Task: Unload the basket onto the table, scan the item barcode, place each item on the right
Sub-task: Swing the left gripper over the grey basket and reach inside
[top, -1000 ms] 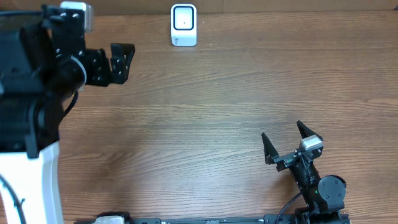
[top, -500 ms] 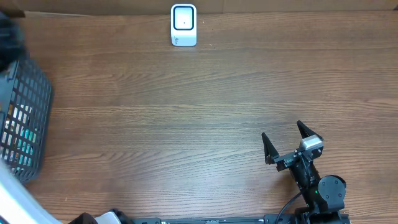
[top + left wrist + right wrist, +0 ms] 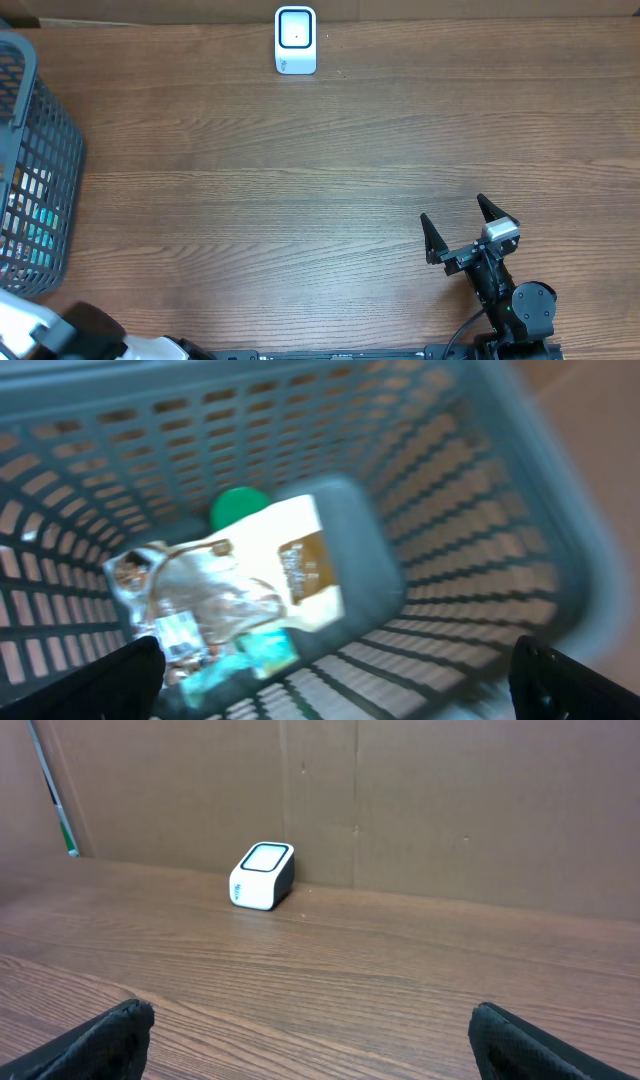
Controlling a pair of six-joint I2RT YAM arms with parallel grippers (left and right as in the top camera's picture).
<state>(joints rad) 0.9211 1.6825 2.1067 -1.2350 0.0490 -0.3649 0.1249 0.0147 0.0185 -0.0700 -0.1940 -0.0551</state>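
Left wrist view looks straight down into the grey basket (image 3: 470, 560), and the picture is smeared, so I read it with care. The left gripper (image 3: 338, 682) hangs over the pile with its jaws spread wide and nothing between them. On top lies a white pouch (image 3: 305, 565) with a green cap (image 3: 238, 508) and a brown label. Beside it is a crinkled foil packet (image 3: 185, 595), with a teal pack (image 3: 255, 655) half under both.

I judge the pouch to be the item to take, since it lies uppermost. It looks soft-walled and probably light, so the body would give under a hard squeeze, and its glossy skin may slide. I would close across the narrow width near the capped end, where it should be firmer. The foil packet looks slippery and easily crushed. I cannot make out a barcode on anything.

From overhead, the basket (image 3: 40, 190) sits at the table's left edge, well apart from the scanner (image 3: 296, 40) at the far side. The right gripper (image 3: 465, 232) rests near the front edge, jaws apart and empty, facing the scanner (image 3: 262, 875).
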